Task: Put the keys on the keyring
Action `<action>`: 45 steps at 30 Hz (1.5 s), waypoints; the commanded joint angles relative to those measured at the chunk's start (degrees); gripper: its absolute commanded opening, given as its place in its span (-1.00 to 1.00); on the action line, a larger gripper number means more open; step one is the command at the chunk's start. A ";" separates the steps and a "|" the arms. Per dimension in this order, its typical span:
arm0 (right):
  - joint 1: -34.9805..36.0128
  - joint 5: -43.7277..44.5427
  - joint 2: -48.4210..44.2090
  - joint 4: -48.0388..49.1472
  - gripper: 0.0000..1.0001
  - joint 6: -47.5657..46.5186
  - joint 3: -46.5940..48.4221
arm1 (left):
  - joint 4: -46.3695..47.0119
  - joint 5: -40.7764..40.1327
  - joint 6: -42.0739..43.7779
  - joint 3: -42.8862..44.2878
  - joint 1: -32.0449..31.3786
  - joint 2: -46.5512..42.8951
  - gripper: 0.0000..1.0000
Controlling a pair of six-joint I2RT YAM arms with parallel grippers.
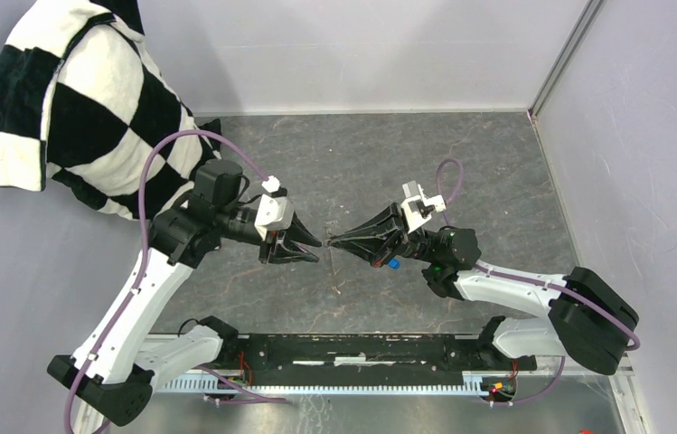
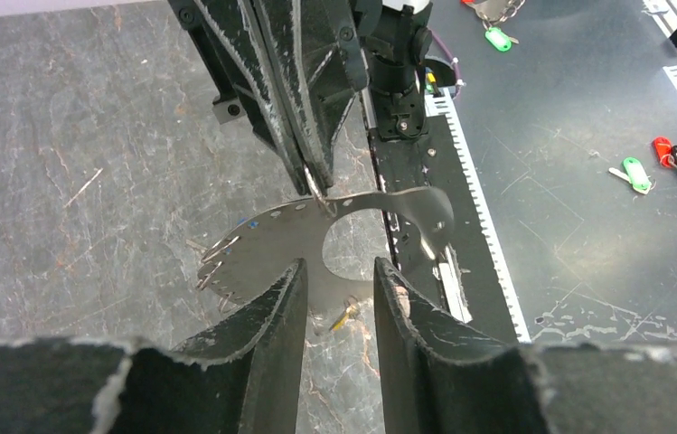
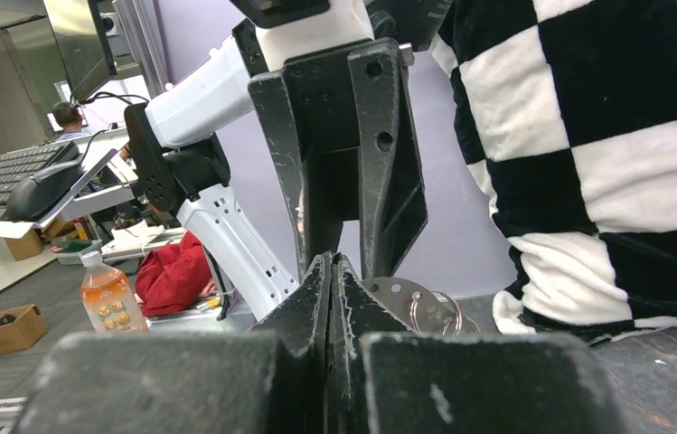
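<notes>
The keyring (image 2: 267, 249) is a flat grey metal crescent with punched holes and small wire rings (image 2: 212, 271) along its edge. It hangs above the table between the two arms. My right gripper (image 1: 334, 240) is shut on its upper edge, and it shows beside the shut jaws (image 3: 332, 262) as a holed plate (image 3: 398, 294). My left gripper (image 2: 339, 276) is open, its fingers (image 2: 294, 303) apart just in front of the crescent's lower band. The yellow key (image 2: 348, 313) hangs from the crescent's lower edge. The blue key (image 1: 392, 265) lies under the right gripper.
A black-and-white checkered cloth (image 1: 81, 108) hangs at the back left. The arms' base rail (image 1: 362, 348) runs along the near edge. Beyond it, on a dark surface, lie other keys with green (image 2: 634, 174) and red (image 2: 662, 149) tags. Grey walls close the back and right sides.
</notes>
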 commanded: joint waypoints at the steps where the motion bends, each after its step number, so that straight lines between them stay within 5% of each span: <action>1: -0.02 -0.84 -0.09 5.22 -0.99 1.24 1.08 | 6.62 -0.59 -4.38 -2.16 -0.21 -0.39 -0.22; 20: 0.65 1.52 0.43 2.52 -0.99 -1.02 2.37 | 13.63 5.69 -13.93 -3.73 -0.22 -0.99 -0.28; 36: 1.36 1.08 1.60 3.24 -0.89 0.33 3.14 | 9.22 3.26 -7.45 -2.87 -0.18 -0.65 -0.96; 41: -3.25 -6.63 -2.12 -10.77 -0.31 -3.09 5.82 | 2.37 0.32 -0.69 -1.42 -0.19 -0.26 -0.96; 45: -4.65 -11.87 -6.35 -37.49 -0.14 -18.37 12.11 | -0.49 -1.45 1.87 -0.79 -0.21 0.23 -0.96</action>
